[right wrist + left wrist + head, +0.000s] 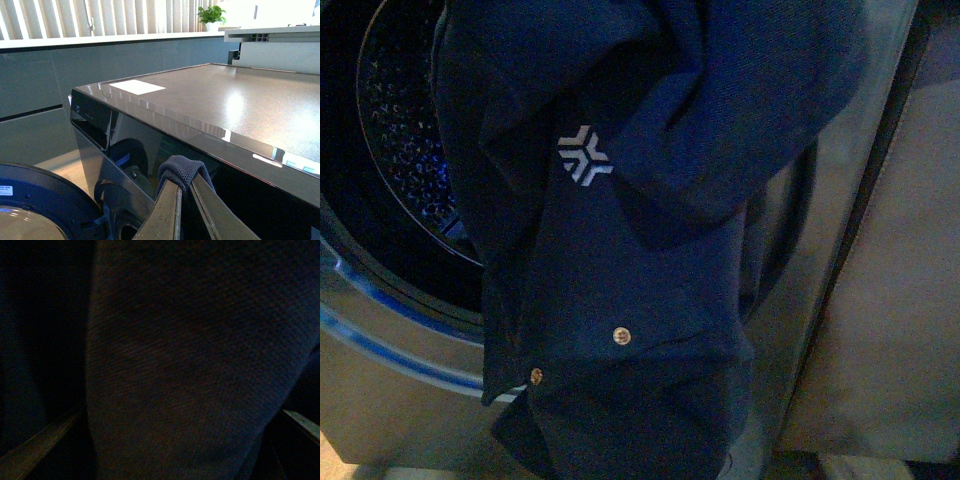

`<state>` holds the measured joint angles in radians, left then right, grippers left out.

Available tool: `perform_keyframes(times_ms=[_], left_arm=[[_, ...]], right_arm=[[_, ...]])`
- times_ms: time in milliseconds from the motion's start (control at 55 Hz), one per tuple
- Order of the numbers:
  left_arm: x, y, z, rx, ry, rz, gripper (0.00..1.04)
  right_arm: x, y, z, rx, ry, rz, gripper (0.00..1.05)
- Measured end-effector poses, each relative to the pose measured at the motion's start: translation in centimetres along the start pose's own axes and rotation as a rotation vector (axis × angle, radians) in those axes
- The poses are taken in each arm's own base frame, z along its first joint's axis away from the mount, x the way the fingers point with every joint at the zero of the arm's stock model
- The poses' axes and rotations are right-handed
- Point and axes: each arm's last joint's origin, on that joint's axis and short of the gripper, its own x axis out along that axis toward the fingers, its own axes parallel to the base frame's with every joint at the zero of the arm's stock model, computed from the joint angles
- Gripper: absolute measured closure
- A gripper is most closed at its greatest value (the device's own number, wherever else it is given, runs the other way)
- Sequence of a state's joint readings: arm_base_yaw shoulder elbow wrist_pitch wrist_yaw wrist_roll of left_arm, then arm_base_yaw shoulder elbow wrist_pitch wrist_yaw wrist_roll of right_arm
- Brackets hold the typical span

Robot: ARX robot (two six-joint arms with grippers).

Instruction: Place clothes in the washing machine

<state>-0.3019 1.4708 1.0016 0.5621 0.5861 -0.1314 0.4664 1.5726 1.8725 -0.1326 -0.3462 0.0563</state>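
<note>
Right tool [185, 186] pinches clothes [660, 260] hanging before the open washing machine [390, 385] (left tool: view dark, state undeterminable). Recommend carrying fabric deep inside before release, trailing hem included.

Bright vertical blinds [60, 17] w/ potted plant [211, 14] behind; grey wall panels [35, 80] below.

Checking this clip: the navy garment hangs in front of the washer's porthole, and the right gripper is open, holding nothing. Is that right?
Not quite. The right gripper is not open and empty: the right wrist view shows it shut on a fold of the navy garment. The rest stands. In the front view, the garment hangs in front of the washer's porthole.
</note>
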Motion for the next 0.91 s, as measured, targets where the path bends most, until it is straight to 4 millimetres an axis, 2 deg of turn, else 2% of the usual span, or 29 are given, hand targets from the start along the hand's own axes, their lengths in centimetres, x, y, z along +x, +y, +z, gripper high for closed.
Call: perform_keyframes(times_ms=[236,436,600,909], left_arm=[[1.5,-2.1,0.2,-0.058,-0.07,-0.122,0.07],[2.8,-2.7,-0.3,-0.077,-0.038,-0.091,0.07],[4.5,-3.3,-2.7,-0.019,0.04,-0.038,0.07],[5.5,-3.0,-5.9,0.016,0.117,0.042,0.07]], right_arm=[[0.0,0.0,0.0,0.0,0.0,-0.001,1.02],[0.0,0.0,0.0,0.0,-0.001,-0.001,1.02],[0.0,-0.1,0.0,0.0,-0.001,-0.006,1.02],[0.0,-0.1,0.0,-0.001,0.0,-0.006,1.02]])
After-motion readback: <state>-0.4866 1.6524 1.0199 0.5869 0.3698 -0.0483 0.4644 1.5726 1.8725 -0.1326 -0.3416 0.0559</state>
